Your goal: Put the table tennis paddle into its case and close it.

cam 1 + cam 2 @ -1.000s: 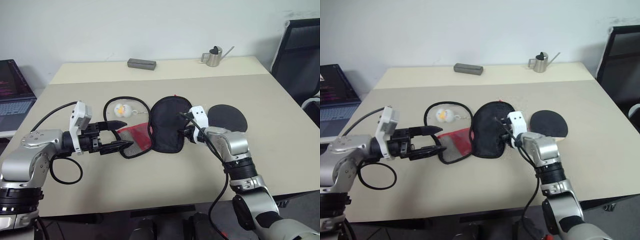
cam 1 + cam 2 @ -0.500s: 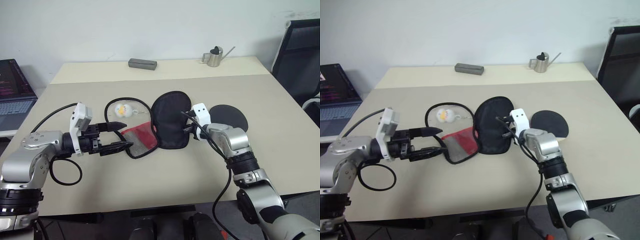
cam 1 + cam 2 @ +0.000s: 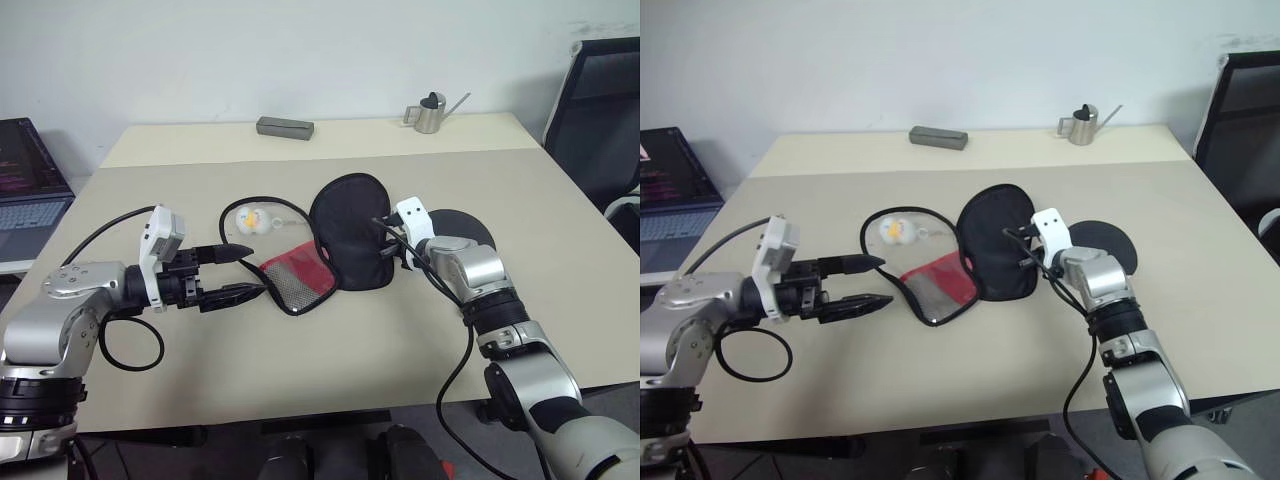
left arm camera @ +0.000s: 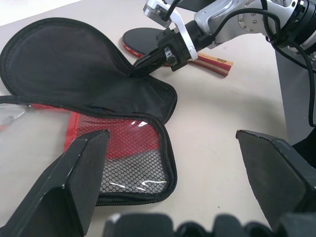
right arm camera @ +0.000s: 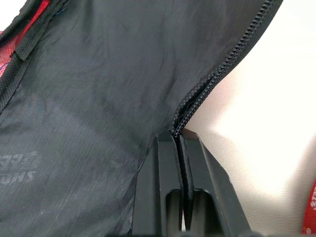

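Right claw [image 5: 178, 140] pinching case [image 5: 98, 89] edge

I see even, soft room light over the bench [image 3: 330, 350], with faint shadows. Head views look sharp. My left wrist view blurs its near fingers [image 4: 74, 182]; small glints mark the mesh.

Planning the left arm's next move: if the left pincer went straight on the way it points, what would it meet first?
Probably the case: its red mesh end lies just ahead of the open left pincer; height over it is unclear.
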